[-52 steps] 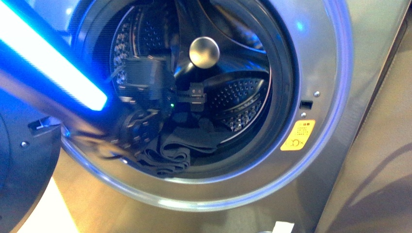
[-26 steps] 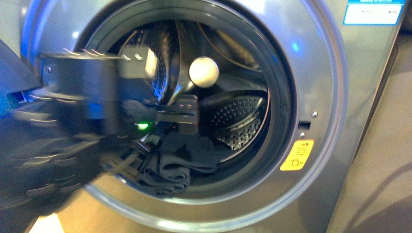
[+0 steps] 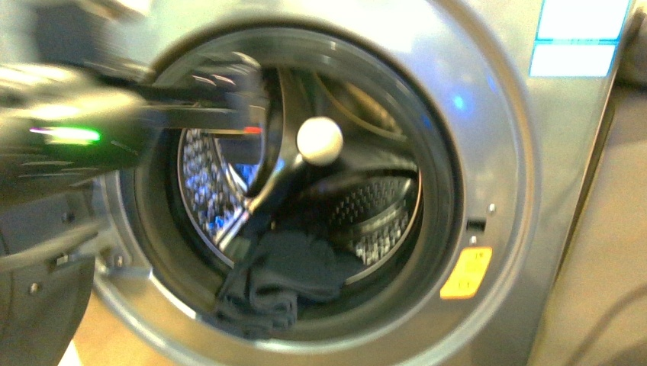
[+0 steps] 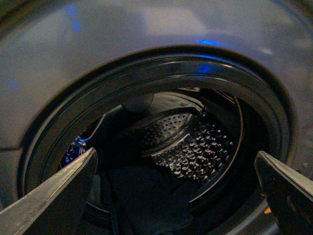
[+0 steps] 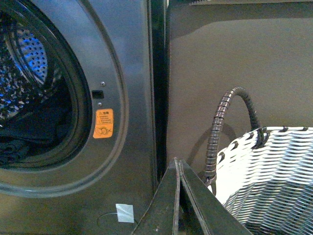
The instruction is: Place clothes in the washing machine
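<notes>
The silver-grey washing machine [image 3: 496,152] stands with its porthole open. The dark navy clothes [image 3: 284,276] lie crumpled at the bottom front of the perforated drum [image 3: 374,221], partly on the black gasket. My left arm is a blurred dark shape at the porthole's upper left, outside the drum. In the left wrist view my left gripper [image 4: 176,152] is open and empty, facing the porthole, with the clothes [image 4: 146,196] inside beyond it. My right gripper [image 5: 178,166] is shut and empty, low beside the machine's front [image 5: 127,73].
The dark grey door [image 3: 34,305] hangs open at the lower left. An orange sticker [image 3: 465,272] and a blue-white label [image 3: 580,38] are on the machine's front. A white wicker basket [image 5: 274,171] with a dark handle stands to the machine's right, close to my right gripper.
My left arm has pulled out of the drum, up and to the left. The clothes stay lying in the drum.
</notes>
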Available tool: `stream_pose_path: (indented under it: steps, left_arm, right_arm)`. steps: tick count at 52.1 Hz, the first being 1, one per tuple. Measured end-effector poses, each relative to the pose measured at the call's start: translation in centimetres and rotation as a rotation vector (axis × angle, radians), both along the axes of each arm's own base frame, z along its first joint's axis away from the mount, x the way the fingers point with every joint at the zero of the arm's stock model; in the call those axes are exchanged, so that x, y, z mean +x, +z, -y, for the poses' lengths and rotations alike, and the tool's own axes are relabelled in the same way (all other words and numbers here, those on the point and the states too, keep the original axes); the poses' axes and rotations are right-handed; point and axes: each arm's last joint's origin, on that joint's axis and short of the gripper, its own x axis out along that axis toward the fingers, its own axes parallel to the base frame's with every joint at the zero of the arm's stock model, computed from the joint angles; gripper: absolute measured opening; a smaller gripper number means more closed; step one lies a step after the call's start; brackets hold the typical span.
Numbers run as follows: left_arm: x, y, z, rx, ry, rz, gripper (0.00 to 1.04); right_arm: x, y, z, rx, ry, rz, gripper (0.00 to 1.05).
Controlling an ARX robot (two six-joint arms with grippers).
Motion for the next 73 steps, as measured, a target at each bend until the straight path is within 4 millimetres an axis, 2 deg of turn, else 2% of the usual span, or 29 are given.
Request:
stream_pose_path:
  steps: [10,14,17,31,45,62,73]
  left_arm:
    - [-5.9,-0.6,-1.9,-0.023,0.053,-0.009,0.97]
    - [-7.6,-1.1,-3.0,-0.010,0.234,-0.113,0.83]
    - [-8.7,-2.6,-4.0,0.011,0.285,-0.174,0.71]
    - [-10.7,-6.2,-6.6,0.008,0.294,-0.182,0.03]
    - [-11.9,-7.8,-8.3,0.005,0.307,-0.175,0.04]
    - [-12.7,-9.3,-8.3,0.005,0.301,-0.170,0.04]
    - [-13.1,-9.3,-8.3,0.004,0.301,-0.165,0.04]
  right_arm:
    - [0.0,0.0,0.0,0.000,0.000,0.000,0.02]
    - [0.0,0.0,0.0,0.000,0.000,0.000,0.02]
    - [0.0,0.0,0.0,0.000,0.000,0.000,0.02]
    - [0.0,0.0,0.0,0.000,0.000,0.000,0.02]
    - [0.0,0.0,0.0,0.000,0.000,0.000,0.02]
    - [0.0,0.0,0.0,0.000,0.000,0.000,0.02]
    - [0.0,0.0,0.0,0.000,0.000,0.000,0.02]
